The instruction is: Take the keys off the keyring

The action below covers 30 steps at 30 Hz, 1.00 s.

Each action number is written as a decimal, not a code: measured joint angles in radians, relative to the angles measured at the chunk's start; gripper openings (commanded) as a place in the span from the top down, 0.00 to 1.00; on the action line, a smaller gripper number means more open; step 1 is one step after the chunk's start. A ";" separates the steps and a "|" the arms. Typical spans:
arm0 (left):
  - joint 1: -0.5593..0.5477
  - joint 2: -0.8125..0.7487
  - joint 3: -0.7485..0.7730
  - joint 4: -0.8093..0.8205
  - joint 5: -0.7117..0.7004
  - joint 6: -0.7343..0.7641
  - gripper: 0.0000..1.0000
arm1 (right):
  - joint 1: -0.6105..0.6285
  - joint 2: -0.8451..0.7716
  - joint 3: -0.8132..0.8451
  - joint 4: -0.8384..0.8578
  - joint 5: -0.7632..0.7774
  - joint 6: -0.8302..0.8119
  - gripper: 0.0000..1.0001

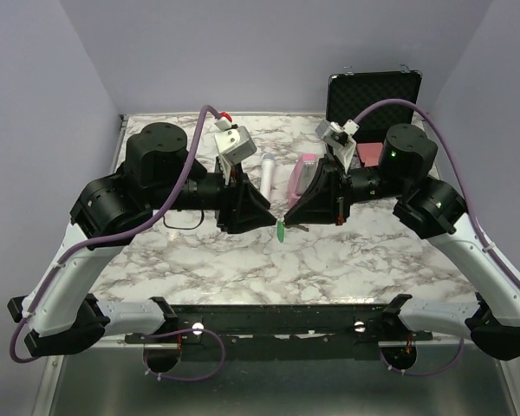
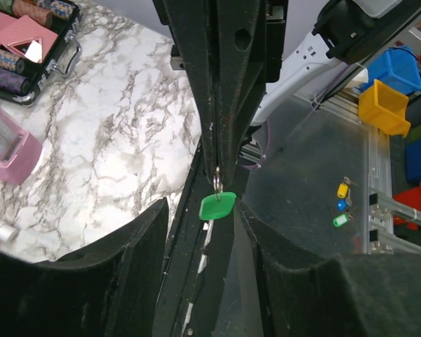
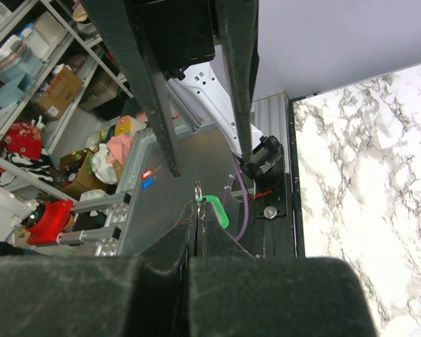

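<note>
Starting big: marble table [image 1: 373, 260] underneath, and over the middle of it the left gripper [image 3: 210, 165], fingers spread well apart and holding nothing. Pointing straight at it, nearly tip to tip, the right gripper [image 3: 198, 210] with fingers squeezed tight together. Hanging up in the air just off that tip and right in front of the open left fingers, the little green key [image 2: 217, 206], strung on the tiny grey keyring [image 3: 198, 187] pinched in that right-hand squeeze.
</note>
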<state>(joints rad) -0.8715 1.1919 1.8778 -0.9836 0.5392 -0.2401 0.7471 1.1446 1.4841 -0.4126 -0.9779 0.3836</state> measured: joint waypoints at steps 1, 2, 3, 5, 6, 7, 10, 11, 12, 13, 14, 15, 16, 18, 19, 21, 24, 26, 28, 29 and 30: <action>0.000 0.002 0.000 0.000 0.005 0.000 0.53 | 0.000 0.002 0.000 0.000 0.000 0.000 0.99; 0.000 0.003 0.003 -0.002 0.012 -0.001 0.54 | 0.000 0.004 0.000 0.000 -0.001 0.000 0.99; 0.000 0.005 0.006 -0.003 0.019 -0.002 0.55 | 0.000 0.006 0.000 0.000 -0.001 0.000 0.99; 0.000 0.005 0.009 -0.003 0.027 -0.004 0.56 | 0.000 0.011 0.000 0.000 -0.001 -0.002 0.99; 0.000 0.005 0.010 -0.003 0.032 -0.006 0.56 | 0.000 0.012 0.000 0.000 0.000 -0.004 0.99; 0.000 0.005 0.010 -0.003 0.035 -0.007 0.57 | 0.000 0.013 0.000 0.000 0.000 -0.005 0.99; 0.000 0.007 0.010 -0.003 0.040 -0.010 0.57 | 0.000 0.014 0.000 0.000 -0.001 -0.010 0.99; 0.000 0.008 0.010 -0.003 0.041 -0.011 0.58 | 0.000 0.014 0.000 0.000 -0.001 -0.010 0.99; 0.000 0.010 0.010 -0.003 0.041 -0.011 0.59 | 0.000 0.014 0.000 0.000 -0.001 -0.011 0.99; 0.000 0.012 0.010 -0.003 0.041 -0.011 0.61 | 0.000 0.014 0.000 0.000 -0.001 -0.010 0.99; 0.000 0.016 0.010 -0.003 0.041 -0.012 0.62 | 0.000 0.014 0.000 0.000 -0.001 -0.010 0.99; 0.000 0.019 0.010 -0.003 0.041 -0.012 0.63 | 0.000 0.014 0.000 0.000 -0.001 -0.010 0.99; 0.000 0.025 0.010 -0.003 0.041 -0.014 0.64 | 0.000 0.014 0.001 0.000 -0.001 -0.010 0.99; 0.000 0.033 0.010 -0.003 0.041 -0.015 0.65 | 0.000 0.015 0.003 0.000 -0.001 -0.010 0.99; 0.000 0.037 0.010 -0.002 0.041 -0.016 0.66 | 0.000 0.015 0.004 0.000 -0.001 -0.010 0.99; 0.000 0.040 0.010 -0.001 0.041 -0.019 0.68 | 0.000 0.016 0.004 0.000 -0.001 -0.010 0.99; 0.000 0.041 0.010 0.003 0.041 -0.023 0.78 | 0.000 0.021 0.012 0.000 -0.001 -0.010 0.99; 0.000 0.042 0.010 0.006 0.041 -0.026 0.87 | 0.000 0.023 0.018 0.001 -0.001 -0.010 0.99; 0.000 0.045 0.010 0.010 0.046 -0.034 0.95 | 0.000 0.023 0.019 0.000 0.000 -0.011 0.99; 0.000 0.046 0.010 0.011 0.049 -0.037 0.99 | 0.000 0.024 0.018 0.000 0.000 -0.011 0.99; 0.000 0.047 0.010 0.012 0.051 -0.039 1.00 | 0.000 0.025 0.019 0.000 -0.001 -0.010 0.99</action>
<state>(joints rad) -0.8715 1.2388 1.8874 -0.9718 0.5900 -0.2787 0.7471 1.1698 1.5028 -0.4126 -0.9787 0.3733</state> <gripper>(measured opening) 0.104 0.012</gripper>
